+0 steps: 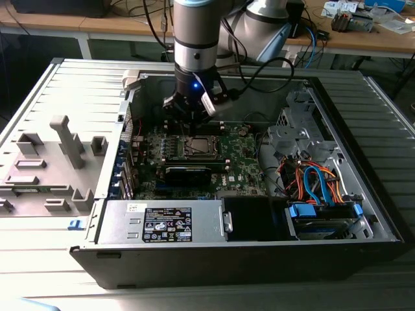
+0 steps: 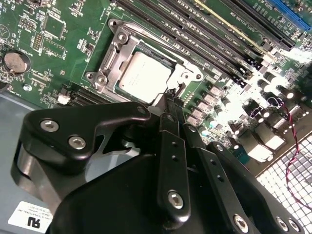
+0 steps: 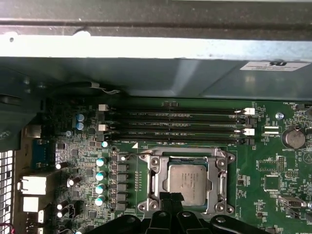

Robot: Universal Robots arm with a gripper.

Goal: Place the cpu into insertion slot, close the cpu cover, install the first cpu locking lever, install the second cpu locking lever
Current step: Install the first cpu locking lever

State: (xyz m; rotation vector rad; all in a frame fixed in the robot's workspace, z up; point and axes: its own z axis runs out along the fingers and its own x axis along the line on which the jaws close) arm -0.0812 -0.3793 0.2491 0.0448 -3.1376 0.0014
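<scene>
Second wrist view | my gripper (image 2: 169,97) pressed together at cpu cover (image 2: 109,61) edge | cpu (image 2: 145,77) seated in insertion slot (image 2: 168,61)

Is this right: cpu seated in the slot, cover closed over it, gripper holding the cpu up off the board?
Not quite. The gripper holds no cpu. In both wrist views the cpu lies in the slot with the cover down around it. The fingertips sit at the cover's edge, beside the cpu.
</scene>
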